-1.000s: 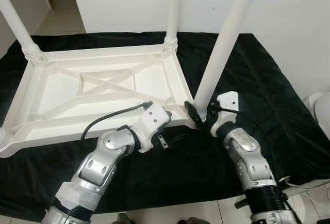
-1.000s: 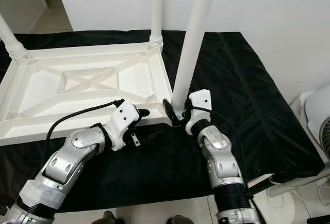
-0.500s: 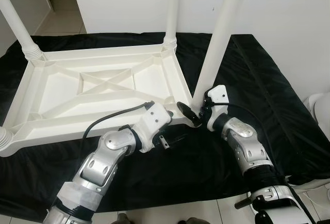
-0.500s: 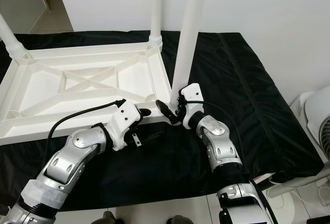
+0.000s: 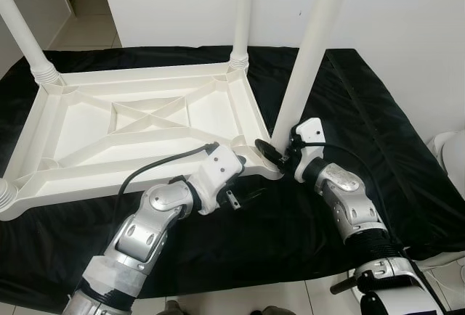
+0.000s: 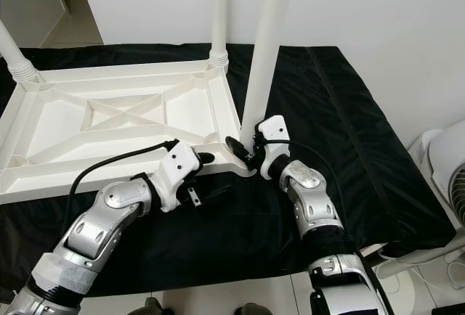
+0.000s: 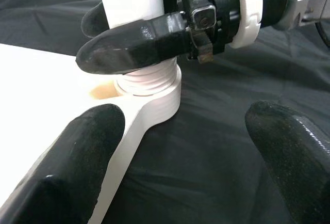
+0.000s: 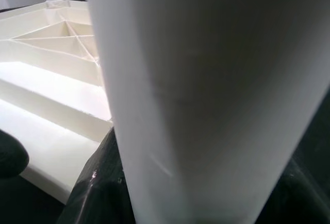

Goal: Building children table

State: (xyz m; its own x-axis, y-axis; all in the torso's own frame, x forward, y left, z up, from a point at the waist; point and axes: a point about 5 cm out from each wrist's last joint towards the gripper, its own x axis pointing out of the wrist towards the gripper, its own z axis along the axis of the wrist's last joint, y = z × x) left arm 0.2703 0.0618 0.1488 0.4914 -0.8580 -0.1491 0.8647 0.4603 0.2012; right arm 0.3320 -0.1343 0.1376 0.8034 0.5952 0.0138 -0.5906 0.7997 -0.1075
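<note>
The step in hand looks like fitting the last leg: the right gripper (image 5: pixel 280 157) has its black fingers clamped around the foot of a white leg (image 5: pixel 311 46), right at the near right corner socket (image 7: pixel 149 92) of the upturned tabletop (image 5: pixel 138 123). The tabletop lies underside-up on a black cloth (image 5: pixel 378 126) and already carries other legs, one at the far right corner (image 5: pixel 243 10) and one at the far left (image 5: pixel 22 28). The left gripper (image 5: pixel 240 195) hovers just in front of that same near edge with its fingers apart, one fingertip (image 7: pixel 77 157) over the white rim and the other above the cloth, holding nothing. In the left wrist view the leg's ridged end seems to sit in the socket collar, though how deep I cannot tell. The next move probably calls for turning or pressing the leg home while keeping it upright, with the left gripper steadying the tabletop so it does not slide. The tabletop is smooth, matte moulded plastic, ribbed underneath with a crossed brace in a sunken centre panel; the legs are plain round tubes with ringed ends. The cloth is slightly glossy and wrinkled.
</note>
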